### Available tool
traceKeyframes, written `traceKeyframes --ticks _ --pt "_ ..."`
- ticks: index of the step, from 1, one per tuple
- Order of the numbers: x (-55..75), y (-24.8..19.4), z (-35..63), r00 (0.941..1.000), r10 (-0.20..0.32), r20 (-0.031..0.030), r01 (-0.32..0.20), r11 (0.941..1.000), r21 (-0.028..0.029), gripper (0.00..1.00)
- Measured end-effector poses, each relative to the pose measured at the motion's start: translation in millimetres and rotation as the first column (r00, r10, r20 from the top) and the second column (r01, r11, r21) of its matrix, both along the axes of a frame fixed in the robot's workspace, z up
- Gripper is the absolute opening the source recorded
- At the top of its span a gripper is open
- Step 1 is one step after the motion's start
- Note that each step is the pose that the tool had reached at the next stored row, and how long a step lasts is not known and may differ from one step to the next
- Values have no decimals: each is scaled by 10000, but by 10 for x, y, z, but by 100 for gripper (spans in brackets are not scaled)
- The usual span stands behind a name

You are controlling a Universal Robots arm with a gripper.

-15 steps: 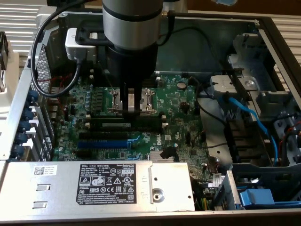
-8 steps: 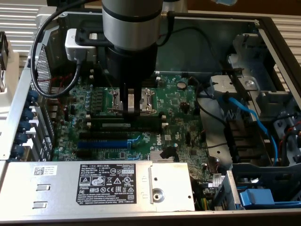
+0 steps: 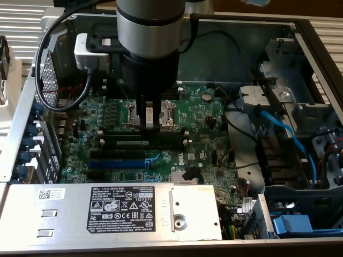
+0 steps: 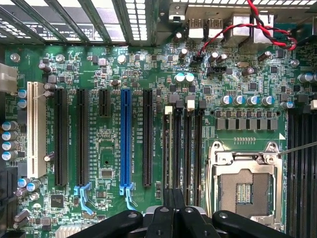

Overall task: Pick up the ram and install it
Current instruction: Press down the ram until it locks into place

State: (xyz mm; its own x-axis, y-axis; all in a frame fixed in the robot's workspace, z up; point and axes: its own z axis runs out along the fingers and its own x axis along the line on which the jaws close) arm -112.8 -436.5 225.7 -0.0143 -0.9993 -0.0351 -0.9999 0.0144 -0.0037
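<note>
The ram sits in a slot beside the CPU socket. My hand rests above its middle, fingers pressed together. I judge I should push straight down, evenly, until the ram is fully seated. Around the socket is the motherboard, inside an open case.

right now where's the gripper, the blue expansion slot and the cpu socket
gripper [image 3: 149, 119]: exterior view, midway between its fingertips above the memory slots.
blue expansion slot [image 4: 126, 139]: wrist view, middle of its long blue body.
cpu socket [image 4: 244, 186]: wrist view, centre of the open socket inside the metal frame.
</note>
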Motion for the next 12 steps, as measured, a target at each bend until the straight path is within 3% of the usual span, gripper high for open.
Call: traceKeyframes --ticks 6,12 --pt "1 3 18 10000 0 10 0 10000 19 10" --pt "0 2 183 10000 0 3 0 10000 6 10"
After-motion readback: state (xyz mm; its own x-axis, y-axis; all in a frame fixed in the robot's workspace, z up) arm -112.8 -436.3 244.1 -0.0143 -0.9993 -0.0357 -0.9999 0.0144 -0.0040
